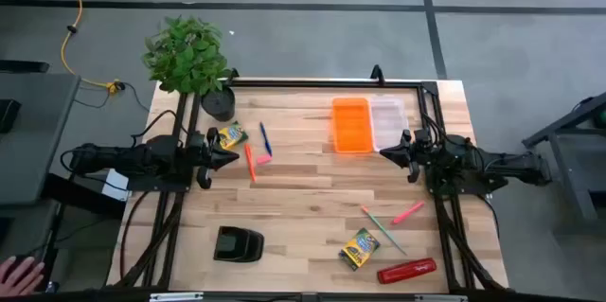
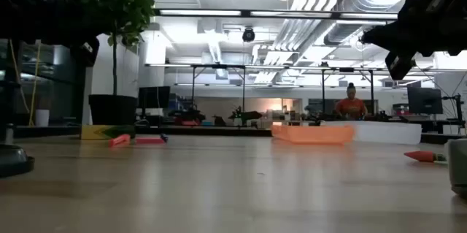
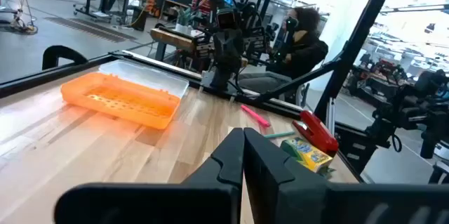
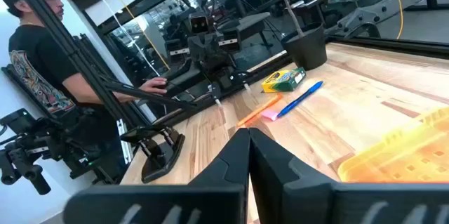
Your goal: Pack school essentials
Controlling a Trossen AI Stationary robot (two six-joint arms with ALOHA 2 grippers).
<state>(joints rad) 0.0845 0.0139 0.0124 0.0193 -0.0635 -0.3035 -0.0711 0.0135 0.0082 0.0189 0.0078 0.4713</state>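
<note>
One yellow-green crayon box (image 1: pixel 231 135) lies flat at the far left beside a blue pen (image 1: pixel 266 139), an orange pen (image 1: pixel 250 162) and a tiny pink eraser (image 1: pixel 264 159). A second crayon box (image 1: pixel 360 248) lies near the front right with a green pen (image 1: pixel 383 230) and a pink pen (image 1: pixel 408 212). An open orange pencil case (image 1: pixel 351 124) lies at the far middle, its clear lid (image 1: pixel 387 122) flat beside it. My left gripper (image 1: pixel 224 157) is shut and empty, raised over the left group. My right gripper (image 1: pixel 383 149) is shut and empty, raised just right of the case.
A red stapler (image 1: pixel 407 271) lies at the front right and a black blocky object (image 1: pixel 237 244) at the front left. A potted plant (image 1: pixel 189 56) stands at the far left corner. A black frame (image 1: pixel 322 82) runs along the far edge. People show beyond the table.
</note>
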